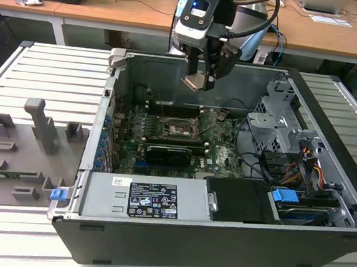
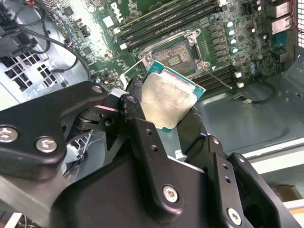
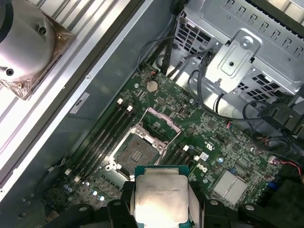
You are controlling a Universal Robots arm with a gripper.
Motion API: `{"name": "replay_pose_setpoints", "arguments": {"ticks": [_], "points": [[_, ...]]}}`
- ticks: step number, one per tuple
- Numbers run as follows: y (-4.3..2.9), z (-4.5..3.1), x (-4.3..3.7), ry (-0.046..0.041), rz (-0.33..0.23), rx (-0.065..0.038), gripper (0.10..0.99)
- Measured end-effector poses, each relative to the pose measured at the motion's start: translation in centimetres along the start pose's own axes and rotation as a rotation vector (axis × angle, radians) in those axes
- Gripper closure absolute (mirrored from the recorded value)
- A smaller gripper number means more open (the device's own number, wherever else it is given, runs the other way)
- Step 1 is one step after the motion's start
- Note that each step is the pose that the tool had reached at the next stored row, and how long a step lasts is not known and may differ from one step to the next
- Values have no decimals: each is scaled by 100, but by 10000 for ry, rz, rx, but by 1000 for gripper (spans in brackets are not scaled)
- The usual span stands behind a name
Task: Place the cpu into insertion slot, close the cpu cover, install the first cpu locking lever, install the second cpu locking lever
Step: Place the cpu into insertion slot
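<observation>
My gripper (image 1: 199, 79) hangs over the open computer case, shut on the cpu (image 1: 194, 83), a flat silver-topped square chip with a green edge. In both wrist views the black fingers (image 2: 135, 102) clamp two opposite sides of the cpu (image 2: 168, 99) (image 3: 161, 199). The insertion slot (image 3: 135, 153) (image 2: 172, 53) (image 1: 180, 127) lies bare on the green board, below the chip and apart from it. The cpu cover (image 3: 160, 124) stands tipped open at one side of the slot. A thin metal lever (image 2: 219, 78) sticks out beside the socket.
Long black memory slots (image 3: 107, 135) flank the socket. A grey drive cage (image 1: 279, 127) with cables stands at the exterior view's right, and a power supply (image 1: 141, 199) lies along the case's near wall. A grey fixture plate (image 1: 20, 151) sits outside the case at the left.
</observation>
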State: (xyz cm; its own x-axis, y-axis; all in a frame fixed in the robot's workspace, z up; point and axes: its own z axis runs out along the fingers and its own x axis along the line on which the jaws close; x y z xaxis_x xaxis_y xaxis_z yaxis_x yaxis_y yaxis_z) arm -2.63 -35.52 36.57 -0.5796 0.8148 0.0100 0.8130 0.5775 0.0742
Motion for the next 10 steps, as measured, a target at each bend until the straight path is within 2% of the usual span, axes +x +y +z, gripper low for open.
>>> {"name": "replay_pose_setpoints", "arguments": {"ticks": [10], "points": [[-1, 14, 0, -25, 339, -4, 549]]}}
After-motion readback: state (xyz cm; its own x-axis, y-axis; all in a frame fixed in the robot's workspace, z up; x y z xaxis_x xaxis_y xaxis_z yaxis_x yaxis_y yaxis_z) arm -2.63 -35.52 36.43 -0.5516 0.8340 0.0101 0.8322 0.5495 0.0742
